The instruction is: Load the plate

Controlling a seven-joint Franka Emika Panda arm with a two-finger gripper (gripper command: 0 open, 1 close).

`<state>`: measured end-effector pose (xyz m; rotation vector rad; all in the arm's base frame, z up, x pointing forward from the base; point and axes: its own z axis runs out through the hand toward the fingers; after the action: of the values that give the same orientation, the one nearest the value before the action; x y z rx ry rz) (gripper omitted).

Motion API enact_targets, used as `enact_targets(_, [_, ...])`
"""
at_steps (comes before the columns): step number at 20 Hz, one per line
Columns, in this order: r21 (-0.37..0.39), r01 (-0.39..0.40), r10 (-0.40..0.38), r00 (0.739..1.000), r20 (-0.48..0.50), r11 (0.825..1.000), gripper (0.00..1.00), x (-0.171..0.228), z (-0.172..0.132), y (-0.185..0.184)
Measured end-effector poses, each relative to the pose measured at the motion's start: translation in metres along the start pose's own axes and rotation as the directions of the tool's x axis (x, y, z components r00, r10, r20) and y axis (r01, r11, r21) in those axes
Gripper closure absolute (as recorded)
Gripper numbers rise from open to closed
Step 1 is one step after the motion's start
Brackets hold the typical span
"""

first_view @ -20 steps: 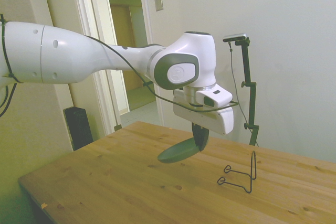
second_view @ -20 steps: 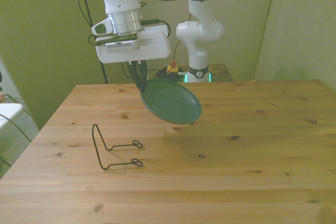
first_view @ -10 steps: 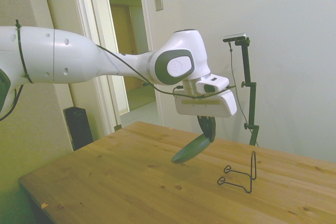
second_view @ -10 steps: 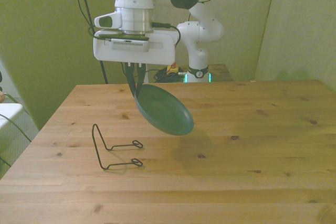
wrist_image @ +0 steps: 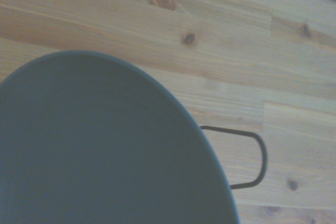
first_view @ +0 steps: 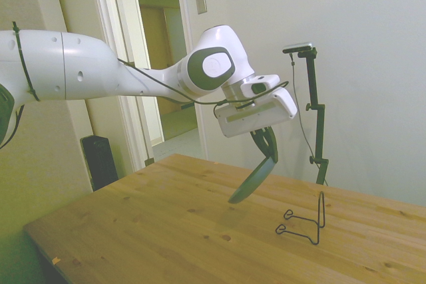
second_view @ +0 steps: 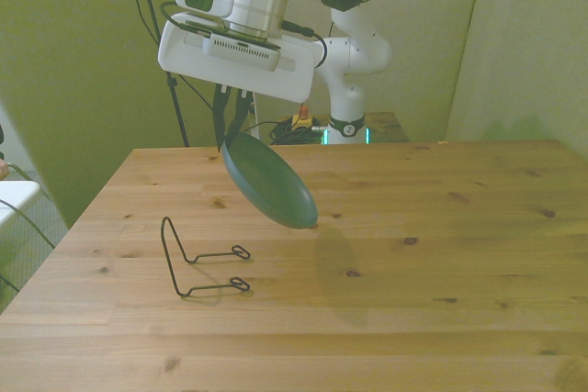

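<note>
Because the wooden table [second_view: 441, 254] has only a thin stand to load, you carry the round dark green plate [second_view: 268, 182] in the air, steeply tilted so its edge can drop in. The black wire rack [second_view: 197, 262] waits at the plate's seven o'clock in the front view. Your two-finger gripper [second_view: 233, 122] is clenched on the plate's upper rim.

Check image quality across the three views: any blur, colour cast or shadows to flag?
Side view: sharp, with a yellow-green cast at the left edge. Front view: greenish wall tint; the plate throws a soft shadow on the table. Wrist view: soft and hazy, the plate fills the lower left of it, and the wire rack is slightly blurred.
</note>
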<state>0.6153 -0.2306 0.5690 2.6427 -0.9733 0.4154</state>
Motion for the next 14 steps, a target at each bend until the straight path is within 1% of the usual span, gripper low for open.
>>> enact_targets(4, [-0.039, 0.034, -0.036, 0.998, -0.059, 0.999, 1.0, 0.009, 0.004, 0.002])
enact_targets(8, [-0.088, 0.053, -0.063, 0.991, -0.117, 0.995, 1.0, 0.022, 0.007, 0.017])
enact_targets(11, [-0.124, 0.073, -0.092, 0.983, -0.156, 0.99, 1.0, 0.031, 0.005, 0.029])
enact_targets(14, [-0.162, 0.092, -0.122, 0.974, -0.188, 0.982, 1.0, 0.036, 0.01, 0.033])
